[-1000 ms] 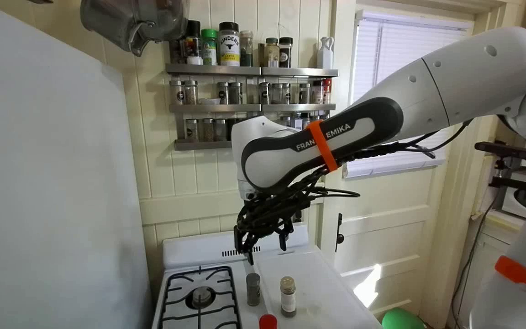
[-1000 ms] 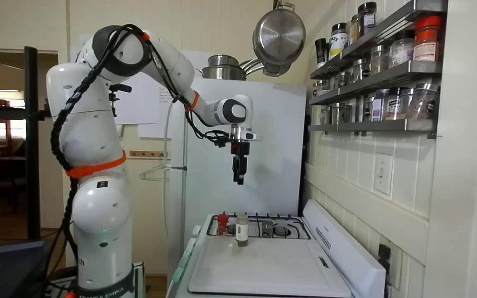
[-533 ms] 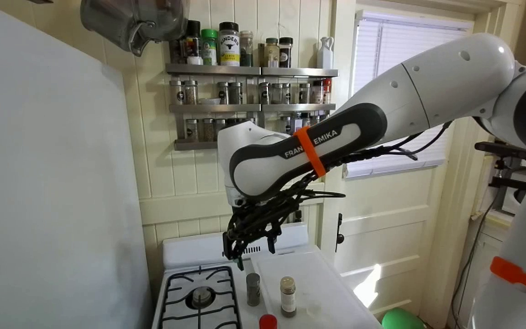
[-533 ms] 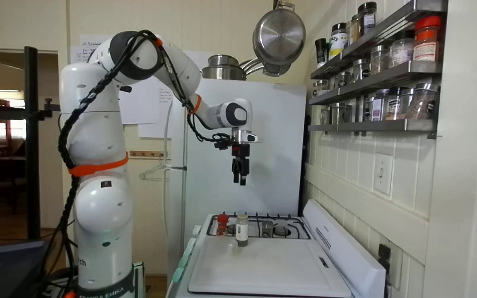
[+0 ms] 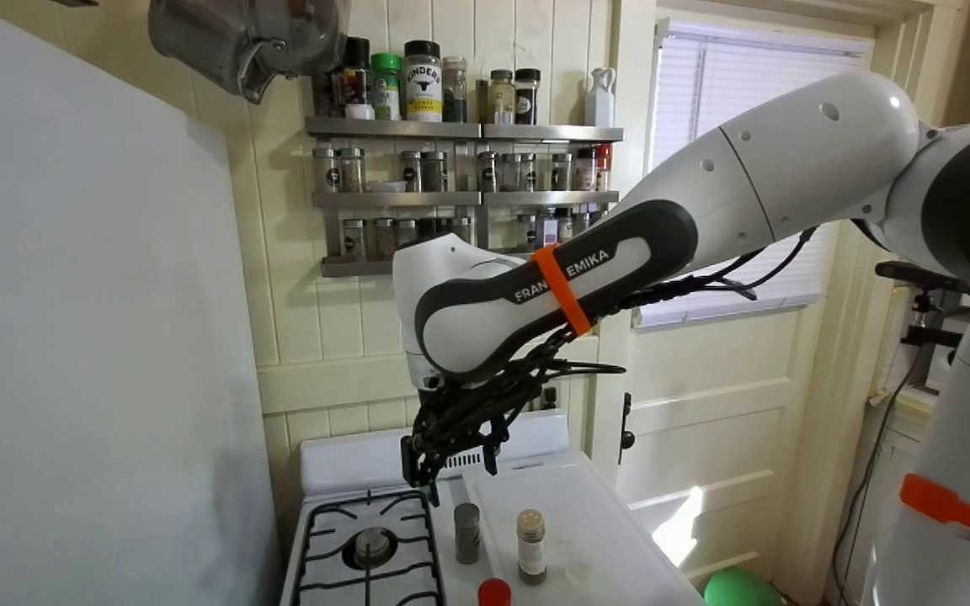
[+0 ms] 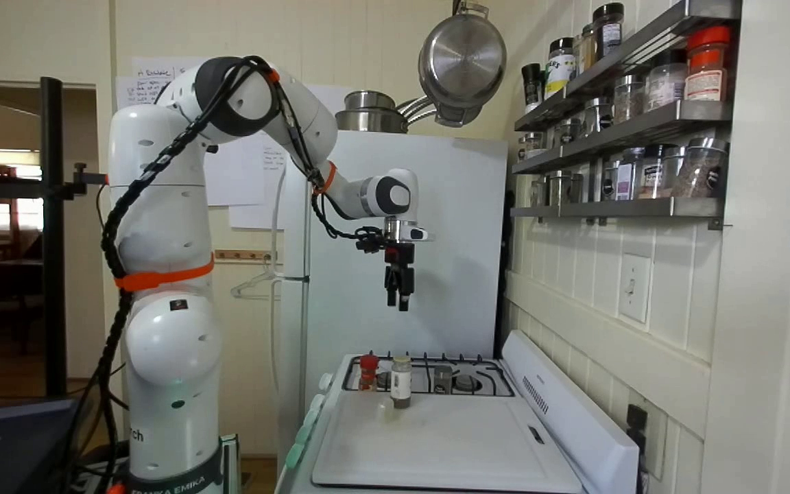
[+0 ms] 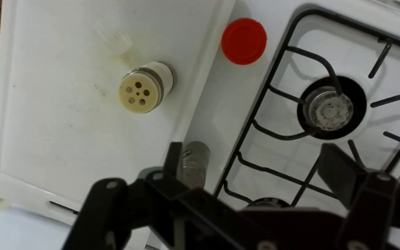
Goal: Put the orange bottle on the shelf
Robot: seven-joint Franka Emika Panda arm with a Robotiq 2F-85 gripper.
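The orange bottle stands upright on the stove top; it shows in both exterior views [image 5: 494, 592] [image 6: 367, 376], mostly out of frame in one of them. In the wrist view its round red cap [image 7: 244, 41] is seen from above, beside the burner grate. The shelf is a metal wall rack holding rows of spice jars, in both exterior views [image 5: 392, 200] [image 6: 625, 134]. My gripper [image 5: 461, 481] hangs pointing down above the stove, also in an exterior view [image 6: 398, 304]. In the wrist view its fingers [image 7: 251, 152] are wide apart with nothing between them.
A pale-topped jar [image 7: 139, 92] stands on the white stove cover, with a small clear object [image 7: 118, 41] near it. A grey-lidded jar [image 5: 467, 534] stands near the left finger in the wrist view. A pot [image 6: 462, 65] hangs high by the fridge [image 6: 409, 240].
The arm has moved leftward and slightly down in one exterior view, and a little lower in another, with the fingers still wide apart. The jars and bottle have not moved.
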